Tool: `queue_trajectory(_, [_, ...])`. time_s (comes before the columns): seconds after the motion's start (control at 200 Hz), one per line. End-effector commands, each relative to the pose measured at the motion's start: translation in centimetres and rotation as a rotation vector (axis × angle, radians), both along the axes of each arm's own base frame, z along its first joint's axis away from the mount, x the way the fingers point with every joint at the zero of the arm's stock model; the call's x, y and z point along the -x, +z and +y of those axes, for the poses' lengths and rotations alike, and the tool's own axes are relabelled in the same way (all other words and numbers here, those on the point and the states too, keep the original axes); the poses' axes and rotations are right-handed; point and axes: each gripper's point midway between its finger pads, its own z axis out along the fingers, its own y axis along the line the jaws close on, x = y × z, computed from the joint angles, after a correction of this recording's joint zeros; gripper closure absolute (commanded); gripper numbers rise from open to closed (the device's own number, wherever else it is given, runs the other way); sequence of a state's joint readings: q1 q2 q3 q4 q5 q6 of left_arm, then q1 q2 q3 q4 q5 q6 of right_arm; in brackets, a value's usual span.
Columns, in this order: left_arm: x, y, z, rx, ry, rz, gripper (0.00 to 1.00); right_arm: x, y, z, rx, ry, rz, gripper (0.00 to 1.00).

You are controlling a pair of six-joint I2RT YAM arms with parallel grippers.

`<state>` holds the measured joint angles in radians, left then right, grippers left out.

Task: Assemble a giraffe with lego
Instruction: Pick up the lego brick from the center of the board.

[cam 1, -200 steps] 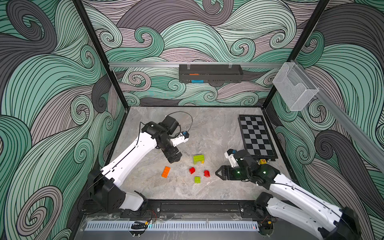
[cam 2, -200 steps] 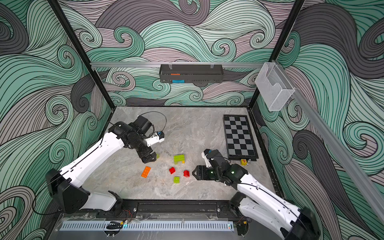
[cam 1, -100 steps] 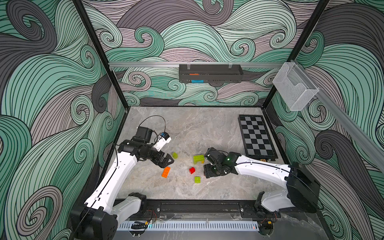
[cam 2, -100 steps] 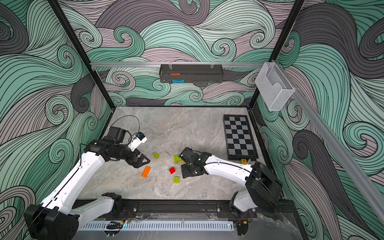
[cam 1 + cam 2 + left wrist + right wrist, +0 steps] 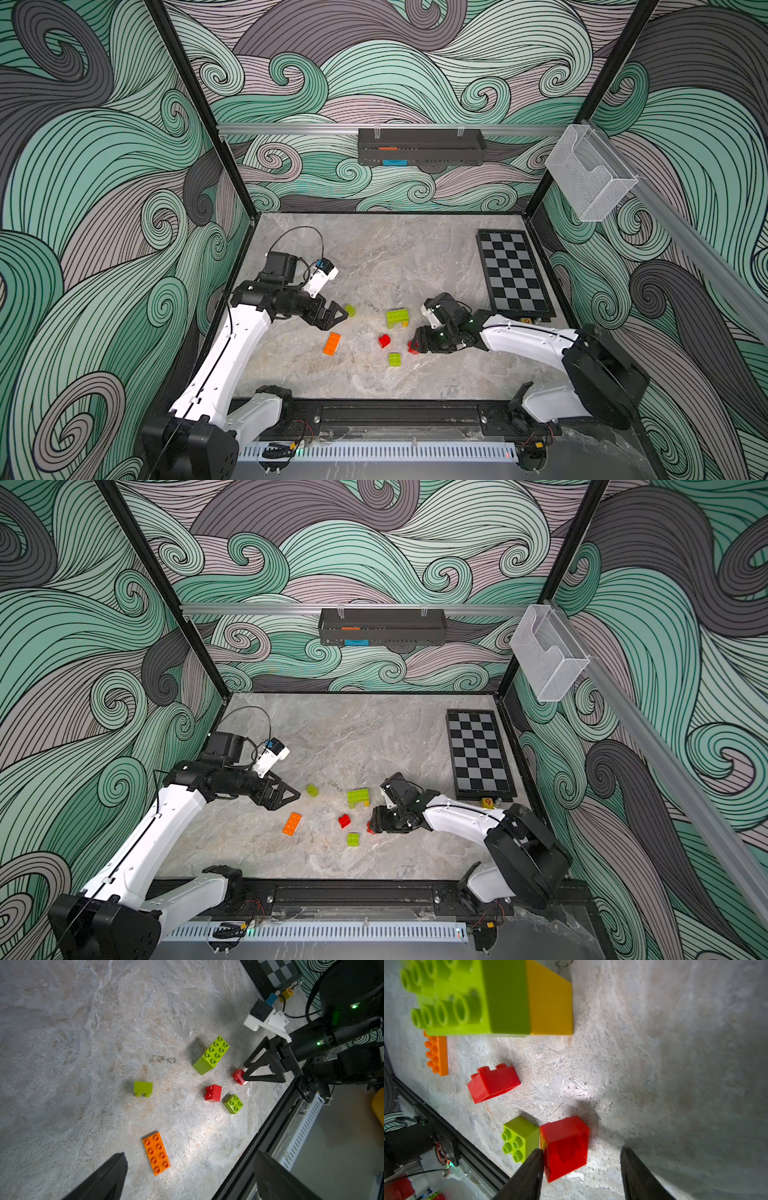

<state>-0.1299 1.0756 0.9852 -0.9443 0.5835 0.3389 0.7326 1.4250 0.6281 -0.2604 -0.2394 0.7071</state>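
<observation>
A "9" shows on a yellow cube [image 5: 287, 993] lying on the bench [image 5: 374, 257], well apart from the lime-and-yellow stack [image 5: 397, 318], the only joined part of the giraffe. The other lego lies loose around that stack: a red brick [image 5: 384, 340], a small lime brick [image 5: 395, 359], a lime brick on its side [image 5: 350, 310] and a long orange brick [image 5: 332, 343].

The right hand [image 5: 581, 1150] straddles a second red brick [image 5: 564, 1142] near the stack. One finger touches it and the other stands clear, so nothing is gripped. The left hand [image 5: 337, 318] hangs wide open and empty, just past the tipped lime brick from the stack.

The right wrist view cuts off part of the stack, and what carries its other end is hard to make out.
</observation>
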Motion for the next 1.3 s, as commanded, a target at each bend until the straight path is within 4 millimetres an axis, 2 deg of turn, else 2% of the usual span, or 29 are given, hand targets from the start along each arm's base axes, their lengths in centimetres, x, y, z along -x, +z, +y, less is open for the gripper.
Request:
queue_trajectory(0.0, [-0.2, 0.6, -0.2, 0.036, 0.003, -0.013, 0.01, 0.2, -0.3, 1.0, -0.06, 0.013, 0.03, 0.42])
queue_trajectory(0.26, [-0.1, 0.5, -0.1, 0.04, 0.007, -0.008, 0.01, 0.4, -1.3, 1.4, -0.066, 0.018, 0.066, 0.46])
queue_trajectory(0.475, [-0.1, 0.5, -0.1, 0.042, 0.004, -0.012, 0.01, 0.3, -1.1, 1.0, -0.03, 0.022, 0.056, 0.58])
queue_trajectory(0.515, [-0.1, 0.6, -0.1, 0.04, 0.005, -0.013, 0.01, 0.3, -1.1, 0.6, 0.015, 0.03, 0.049, 0.56])
queue_trajectory(0.605, [-0.1, 0.7, 0.0, 0.036, 0.004, -0.019, 0.01, 0.7, -0.4, 0.0, 0.126, 0.075, 0.028, 0.43])
queue_trajectory(0.645, [-0.1, 0.7, 0.0, 0.036, 0.004, -0.019, 0.01, 0.7, 0.1, -0.1, 0.168, 0.086, 0.01, 0.41])
queue_trajectory(0.76, [0.0, 0.8, 0.1, 0.036, 0.005, -0.023, 0.02, 0.8, 1.4, 0.2, 0.246, 0.097, -0.027, 0.4])
queue_trajectory(0.831, [0.0, 0.8, 0.1, 0.036, 0.005, -0.027, 0.01, 0.8, 1.6, 0.2, 0.308, 0.099, -0.04, 0.38])
queue_trajectory(1.001, [0.0, 0.9, 0.1, 0.037, 0.004, -0.03, 0.01, 0.9, 0.5, -0.2, 0.464, 0.13, -0.026, 0.35])
queue_trajectory(1.291, [0.1, 0.8, 0.1, 0.036, 0.002, -0.034, 0.01, 0.9, -0.1, -0.6, 0.508, 0.125, -0.028, 0.37])
